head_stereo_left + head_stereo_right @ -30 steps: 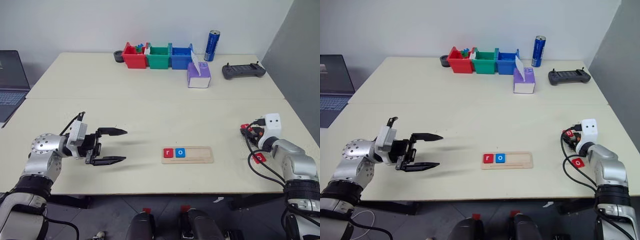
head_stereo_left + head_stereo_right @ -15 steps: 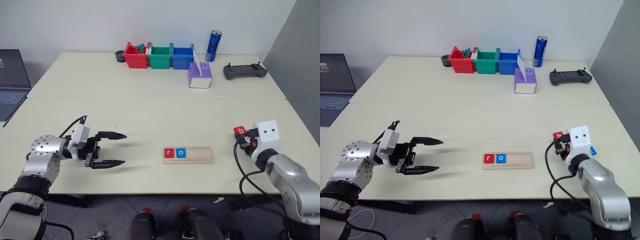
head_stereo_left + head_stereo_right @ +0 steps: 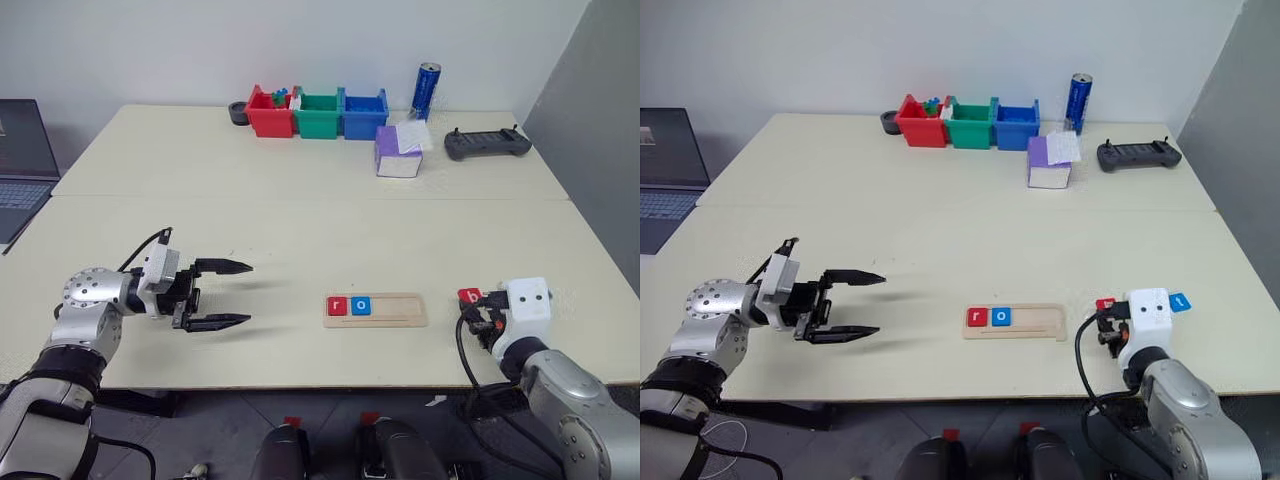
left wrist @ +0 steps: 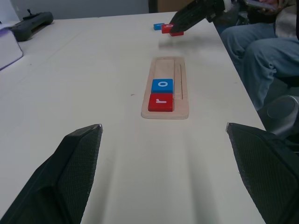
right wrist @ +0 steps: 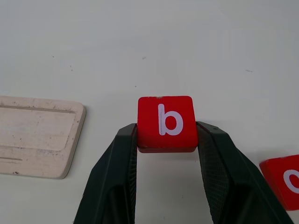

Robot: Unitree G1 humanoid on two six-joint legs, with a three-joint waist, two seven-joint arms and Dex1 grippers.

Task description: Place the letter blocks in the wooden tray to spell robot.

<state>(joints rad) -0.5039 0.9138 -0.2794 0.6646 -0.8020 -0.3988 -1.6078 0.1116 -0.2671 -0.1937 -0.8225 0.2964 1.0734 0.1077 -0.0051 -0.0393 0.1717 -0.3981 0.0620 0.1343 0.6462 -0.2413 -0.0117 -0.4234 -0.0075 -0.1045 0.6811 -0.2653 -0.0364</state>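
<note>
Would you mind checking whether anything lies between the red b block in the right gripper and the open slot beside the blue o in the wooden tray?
Nothing visible does. The right gripper holds the b block just off the wooden tray; bare table lies between.

Both arms low and forward.
Left hand (image 3: 222, 294) gapes sideways; right hand (image 5: 166, 140) pinches a red tile (image 5: 166, 122).

The wooden tray (image 5: 37, 135) is pale, unvarnished wood with a slightly rough, speckled grain. The red b block (image 5: 166, 123) looks smooth and matt. The tabletop (image 3: 300, 220) is a matt cream laminate. The right gripper (image 5: 166, 144) has black fingers (image 5: 112, 182) of finely textured plastic.
</note>
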